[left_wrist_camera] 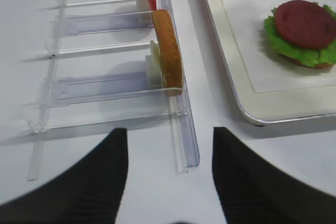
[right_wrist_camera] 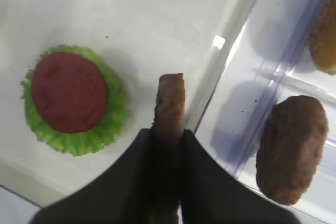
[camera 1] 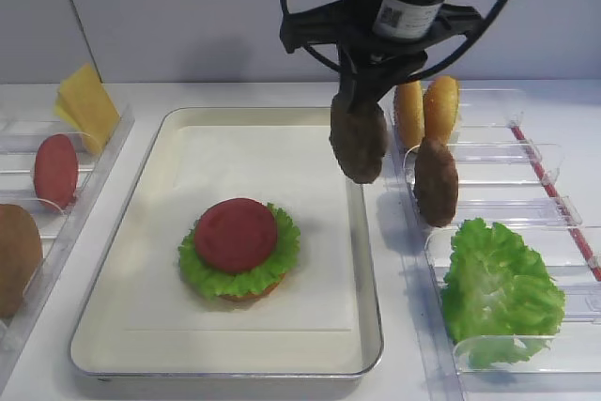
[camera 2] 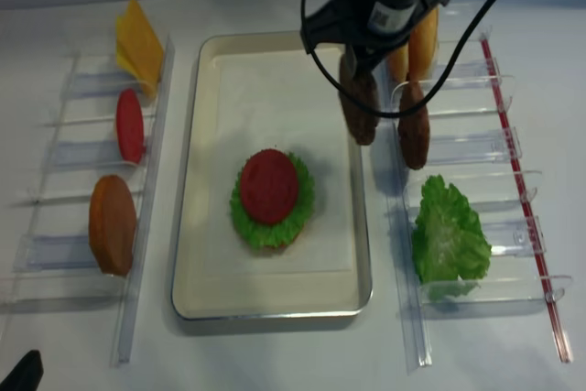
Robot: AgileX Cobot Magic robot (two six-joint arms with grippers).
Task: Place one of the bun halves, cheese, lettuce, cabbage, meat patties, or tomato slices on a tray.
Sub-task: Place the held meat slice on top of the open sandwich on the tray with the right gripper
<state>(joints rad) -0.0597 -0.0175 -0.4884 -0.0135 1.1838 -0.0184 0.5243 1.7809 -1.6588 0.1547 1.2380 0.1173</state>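
My right gripper (camera 1: 362,105) is shut on a brown meat patty (camera 1: 358,143), held on edge above the right rim of the cream tray (camera 1: 225,368). In the right wrist view the patty (right_wrist_camera: 170,103) sticks out between the black fingers (right_wrist_camera: 202,177). On the tray a tomato slice (camera 1: 236,234) lies on lettuce (camera 1: 282,260) over a bun half (camera 1: 249,293). My left gripper (left_wrist_camera: 169,140) is open over bare table near the left rack's end. Cabbage is not in view.
The right clear rack (camera 1: 526,152) holds another patty (camera 1: 436,180), two bun halves (camera 1: 441,108) and a lettuce leaf (camera 1: 496,293). The left rack (camera 1: 103,161) holds cheese (camera 1: 86,105), a tomato slice (camera 1: 55,171) and a bun half (camera 1: 14,255).
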